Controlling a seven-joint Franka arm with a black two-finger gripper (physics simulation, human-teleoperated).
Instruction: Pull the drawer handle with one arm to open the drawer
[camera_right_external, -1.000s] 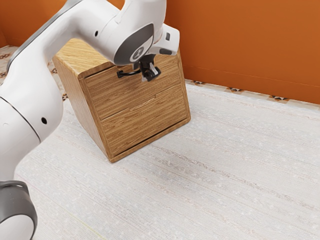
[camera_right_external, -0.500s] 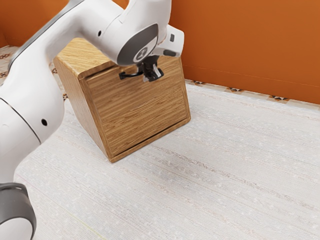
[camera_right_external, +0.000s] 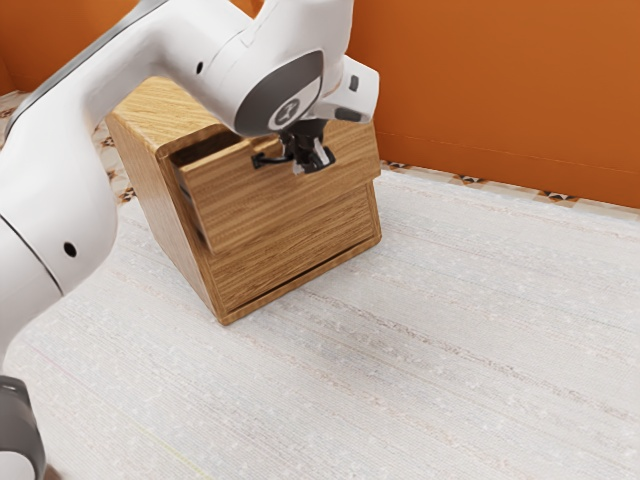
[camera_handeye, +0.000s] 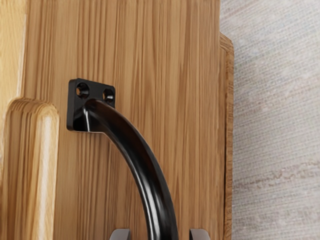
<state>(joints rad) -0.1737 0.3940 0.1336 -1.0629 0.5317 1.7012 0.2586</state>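
A wooden cabinet (camera_right_external: 290, 250) stands on the floor at the exterior view's upper left. Its top drawer (camera_right_external: 255, 195) sticks out from the front by a few centimetres, with a dark gap showing behind its upper edge. My gripper (camera_right_external: 306, 158) is shut on the black curved drawer handle (camera_right_external: 272, 158) at the drawer's top. In the wrist view the handle (camera_handeye: 135, 150) arcs from its screwed mounting plate (camera_handeye: 91, 97) down between my two fingertips (camera_handeye: 120, 234), against the drawer front (camera_handeye: 165, 75).
The pale grey carpeted floor (camera_right_external: 460, 340) spreads out in front of the cabinet and toward the exterior view's right. An orange wall (camera_right_external: 500, 80) runs behind. My white arm (camera_right_external: 110, 120) reaches over the cabinet's top from the left.
The top drawer has slid out of the cabinet from flush to partly open. My hand has moved toward the exterior view's right and forward with the handle in its grip.
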